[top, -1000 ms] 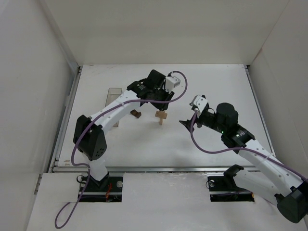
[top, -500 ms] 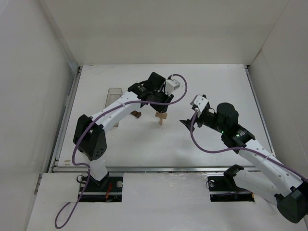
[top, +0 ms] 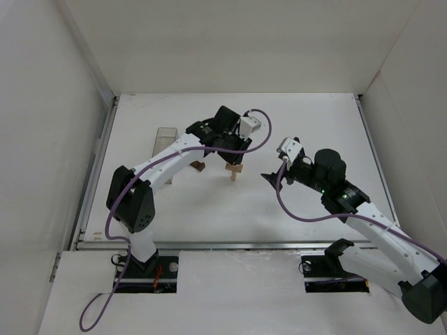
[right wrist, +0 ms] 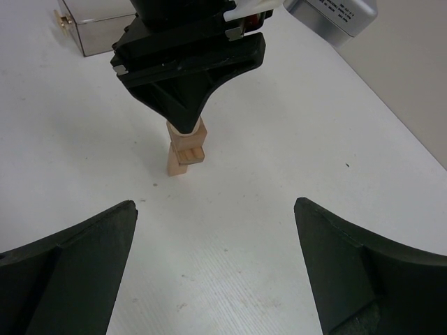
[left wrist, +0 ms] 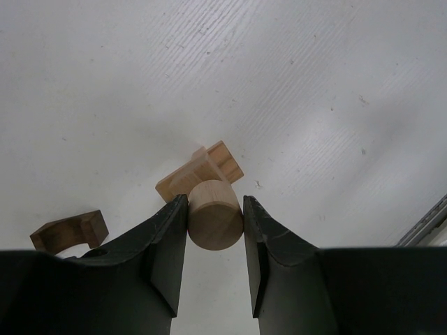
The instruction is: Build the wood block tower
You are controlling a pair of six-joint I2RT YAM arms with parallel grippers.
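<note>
Pinching a pale round block [left wrist: 215, 227] atop the wood block tower [right wrist: 184, 155] in the middle of the table [top: 314, 132], the left gripper [left wrist: 215, 206] is closed snug on it. The dark arch block [left wrist: 68, 232] lies near the tower's foot. The right gripper [right wrist: 215, 209] hangs to the right, spread wide and empty.

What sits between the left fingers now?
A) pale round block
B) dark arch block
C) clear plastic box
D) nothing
A: the left wrist view shows the left fingers pressed on both sides of the pale round block, above the crosspiece; the dark arch block lies apart.
</note>
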